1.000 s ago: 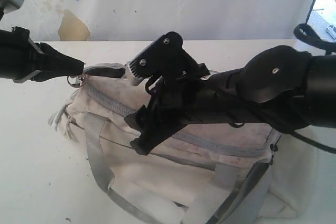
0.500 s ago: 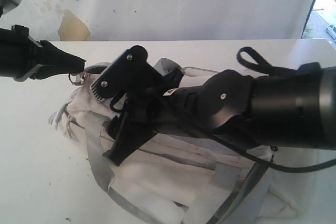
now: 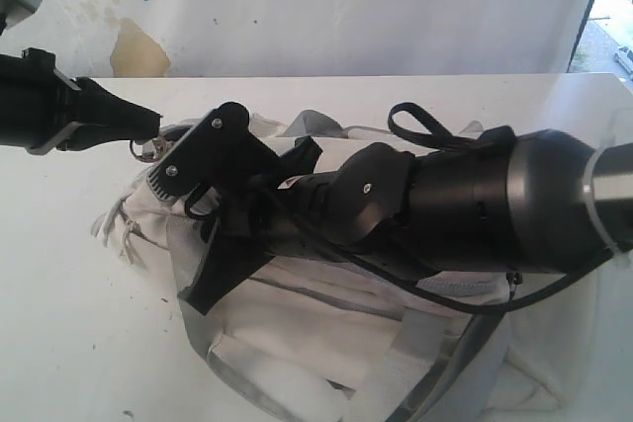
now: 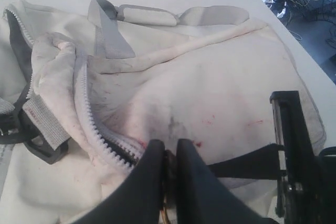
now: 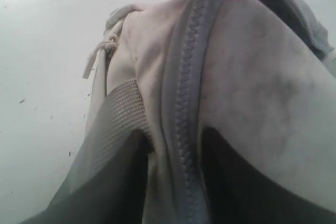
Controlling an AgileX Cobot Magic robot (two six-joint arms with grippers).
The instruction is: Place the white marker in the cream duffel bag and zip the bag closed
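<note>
- You had the cream duffel bag (image 3: 326, 343) lying on the white table (image 3: 59, 323), under both of your arms.
- Your left gripper (image 3: 150, 126) sat at the bag's left end in the exterior view. Its fingers were pressed together on the zipper pull (image 3: 145, 149), whose metal ring hung just below the fingertips.
- Your right arm (image 3: 475, 205) reached in from the right across the top of the bag and hid much of it.
- That put your right gripper (image 5: 174, 132) over the bag's top, near the same end as the left gripper but apart from it.
- In the right wrist view its two dark fingers (image 5: 105, 187) stood a narrow way apart, astride the grey zipper (image 5: 184, 93), one on each side.
- A grey webbing strap (image 5: 118, 108) lay just beside one of those fingers.
- The zipper's teeth were meshed from between the fingers up to the pull.
- You could not tell from any view whether those fingers pinched the bag's fabric or only rested against it.
</note>
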